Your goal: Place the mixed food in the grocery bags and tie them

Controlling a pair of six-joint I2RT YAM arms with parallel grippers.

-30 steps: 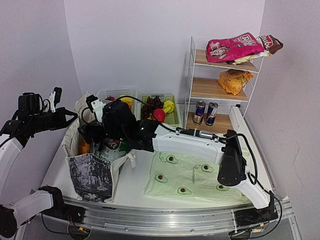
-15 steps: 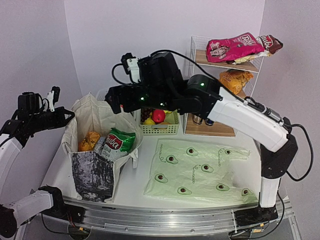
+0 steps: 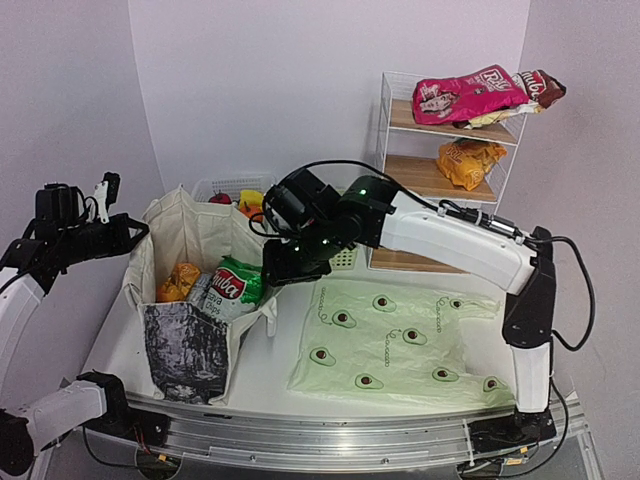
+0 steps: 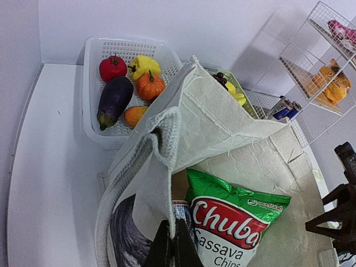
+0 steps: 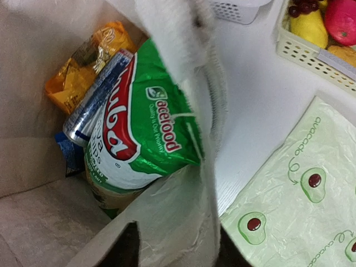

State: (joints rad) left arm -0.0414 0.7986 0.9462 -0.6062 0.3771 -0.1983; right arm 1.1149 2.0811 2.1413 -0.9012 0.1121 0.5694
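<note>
The beige tote stands open at the left. Inside lie a green-white snack packet, an orange packet and a drink can. My left gripper is shut on the tote's strap and holds that side up. Low at the tote's right rim, my right gripper is open with its fingers astride the tote wall. The pale-green avocado bag lies flat and untied on the table. Banana, apple and grapes sit in the green basket.
A white basket of toy vegetables stands behind the tote. At the right rear, a wire shelf carries a pink packet, an orange packet and two cans. My right arm stretches across the table's middle.
My right arm rose out of the tote, swung high over the baskets, then came down to the tote's right rim with its jaws narrower. The left arm has not moved.
</note>
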